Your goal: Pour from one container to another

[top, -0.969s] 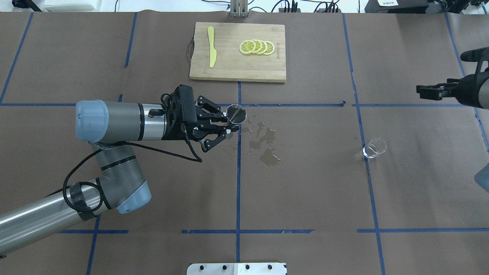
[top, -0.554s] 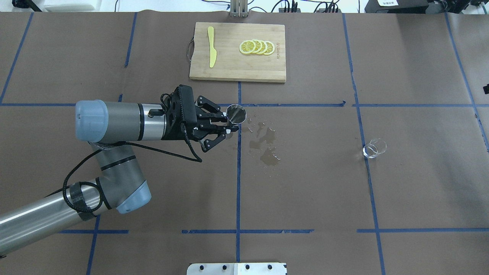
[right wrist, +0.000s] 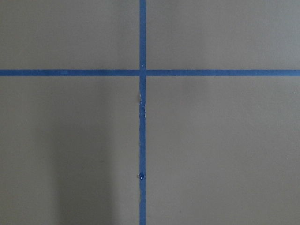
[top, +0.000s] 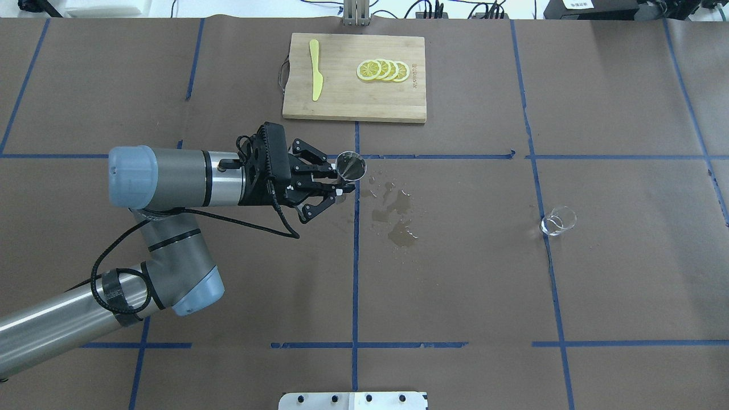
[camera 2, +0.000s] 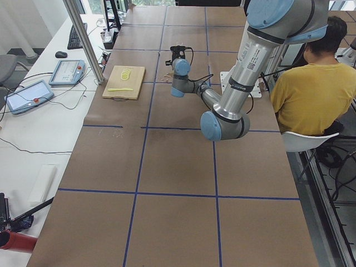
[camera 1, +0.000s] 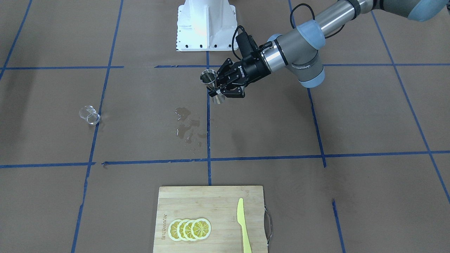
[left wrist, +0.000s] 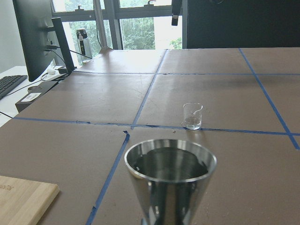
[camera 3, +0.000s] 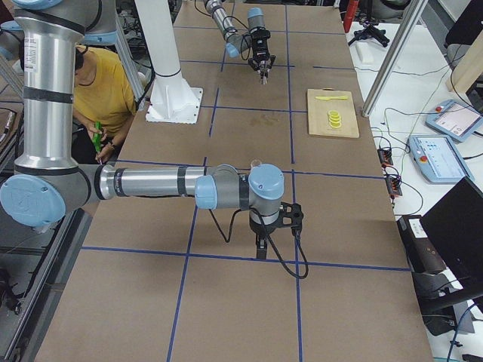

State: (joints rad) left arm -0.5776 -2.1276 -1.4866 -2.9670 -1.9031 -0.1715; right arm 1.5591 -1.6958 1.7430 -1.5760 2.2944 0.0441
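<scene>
Gripping steel jigger [top: 351, 166], left tool [top: 340, 183], cup [top: 558, 221] apart

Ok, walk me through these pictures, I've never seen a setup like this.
Two robot arms work at a paper-covered table. Cameras look from above, across, both ends and each wrist. The left arm has its jaws shut on a cone-shaped steel jigger, held upright. A wet spill lies by the jigger. A small clear glass cup stands far off. A wooden cutting board carries lemon slices and a yellow plastic knife. The right arm is off to the side.
</scene>
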